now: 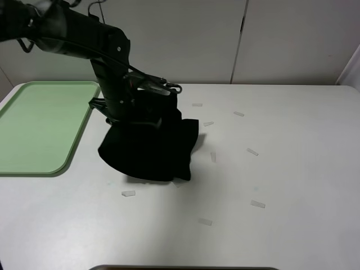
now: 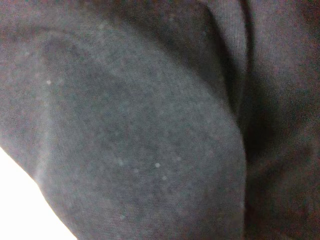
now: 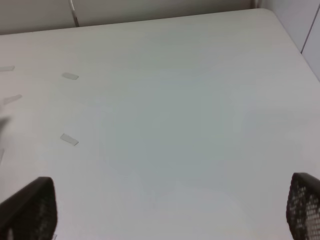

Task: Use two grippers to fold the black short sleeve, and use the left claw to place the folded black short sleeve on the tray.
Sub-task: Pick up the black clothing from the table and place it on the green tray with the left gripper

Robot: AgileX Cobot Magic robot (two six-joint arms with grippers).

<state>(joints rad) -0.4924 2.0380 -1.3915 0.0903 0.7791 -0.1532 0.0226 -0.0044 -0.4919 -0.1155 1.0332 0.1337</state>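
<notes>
The tray (image 1: pixel 39 126) is seen at the table's (image 1: pixel 292 185) left edge. Just right of it, the black short sleeve (image 1: pixel 149 149) is bunched and appears lifted by the left gripper (image 1: pixel 138 112), apparently pinched, though the jaws are hidden by cloth. 2 fingertips (image 3: pixel 30 210) of the right gripper (image 3: pixel 165 212) are spread wide over bare table, near small tape strips (image 1: pixel 252 152).

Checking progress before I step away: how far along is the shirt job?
Not done yet: shirt looks bunched, not folded. In hand: left gripper is on its top edge, and the left wrist view is filled with black cloth; whether it is lifted is unclear. Right gripper is open over bare table. Left: move it to the tray.
</notes>
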